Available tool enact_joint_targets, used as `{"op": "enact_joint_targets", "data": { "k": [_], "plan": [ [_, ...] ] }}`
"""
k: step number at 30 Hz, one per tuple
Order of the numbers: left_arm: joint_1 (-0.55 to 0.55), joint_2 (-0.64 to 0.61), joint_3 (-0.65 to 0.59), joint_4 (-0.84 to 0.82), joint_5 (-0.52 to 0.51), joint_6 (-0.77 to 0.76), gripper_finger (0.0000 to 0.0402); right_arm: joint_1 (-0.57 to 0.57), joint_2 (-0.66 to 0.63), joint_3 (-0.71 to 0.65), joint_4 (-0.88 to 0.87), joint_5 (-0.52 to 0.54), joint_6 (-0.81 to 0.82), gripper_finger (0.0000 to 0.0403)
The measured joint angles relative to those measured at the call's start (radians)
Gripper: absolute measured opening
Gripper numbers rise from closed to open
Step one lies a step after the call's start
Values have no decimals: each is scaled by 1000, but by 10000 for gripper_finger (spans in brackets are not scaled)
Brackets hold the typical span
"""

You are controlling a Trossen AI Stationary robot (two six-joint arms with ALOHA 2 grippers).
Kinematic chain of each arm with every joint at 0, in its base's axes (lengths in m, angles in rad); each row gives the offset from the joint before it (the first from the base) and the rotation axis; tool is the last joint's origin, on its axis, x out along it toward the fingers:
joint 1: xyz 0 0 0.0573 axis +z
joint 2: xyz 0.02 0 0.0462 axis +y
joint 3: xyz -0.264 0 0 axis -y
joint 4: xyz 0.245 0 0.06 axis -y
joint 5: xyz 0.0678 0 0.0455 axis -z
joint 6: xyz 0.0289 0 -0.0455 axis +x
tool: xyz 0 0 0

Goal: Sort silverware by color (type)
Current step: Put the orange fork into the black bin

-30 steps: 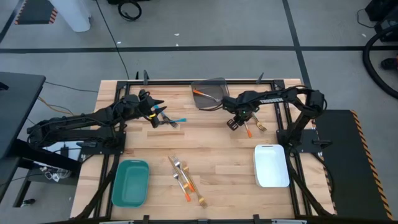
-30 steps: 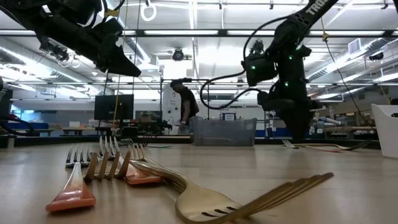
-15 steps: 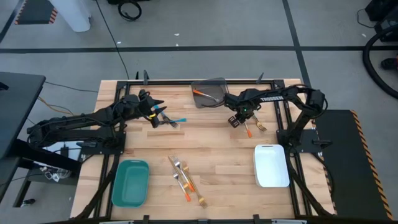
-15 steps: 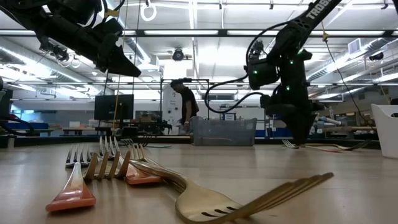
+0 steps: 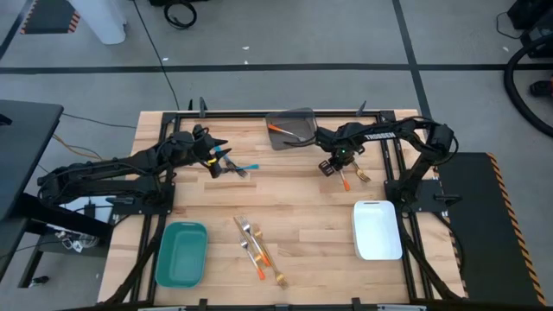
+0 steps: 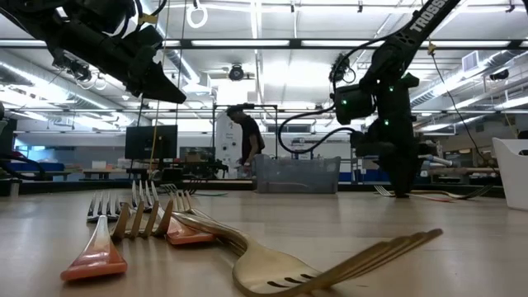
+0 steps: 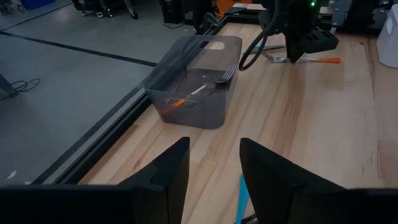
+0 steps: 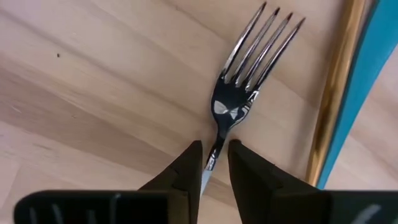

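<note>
The right wrist view showed the right gripper (image 8: 214, 163) directly over an orange-handled fork (image 8: 239, 93), its two fingers set narrow on either side of the fork's thin neck, very near the metal. I could not tell if they already pinched it. The fork's long axis ran straight away from the gripper, with the tines pointing forward, and the fingers crossed this axis, so I judged that closing was the only thing needed. A gold piece (image 8: 334, 87) and a blue handle (image 8: 364, 93) lay just beside the fork.

On the table (image 5: 302, 216) this fork (image 5: 345, 180) lay toward the back, a little right of centre, just in front of the grey bin (image 5: 290, 130), which already held an orange-handled fork. The right arm was clearly the nearer one. The left gripper (image 7: 211, 180) waited near the far left edge, jaws part open and empty, above a blue piece (image 5: 245, 167). More silverware (image 5: 257, 250) lay near the front edge, between the teal bin (image 5: 181, 253) and the white bin (image 5: 378, 230).

Compared with one second before, the right gripper had come lower onto the fork and its fingers had narrowed a little. The left arm had not moved.
</note>
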Motion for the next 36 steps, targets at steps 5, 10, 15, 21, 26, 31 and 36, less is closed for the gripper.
{"op": "enact_joint_targets", "data": {
  "k": [5, 10, 15, 21, 26, 31, 36],
  "plan": [
    [0, 0, 0, 0, 0, 0, 151, 0, 1, -1, 10, -5, -2, 42],
    [0, 0, 0, 0, 0, 0, 151, 13, 2, -2, 11, -5, -7, 10],
    [0, 0, 0, 1, 0, 0, 151, 27, 4, 3, 10, -1, -18, 12],
    [0, 0, 0, 1, 0, -1, 151, 43, 12, 52, 5, -6, -52, 11],
    [0, 0, 0, 1, 0, -1, 151, 58, 10, 99, -24, -9, -76, 10],
    [0, 0, 0, 1, 0, -1, 151, 75, 9, 152, -62, -5, -82, 10],
    [0, 0, 0, 1, 0, -1, 151, 94, 9, 210, -105, -5, -88, 9]
  ]
}}
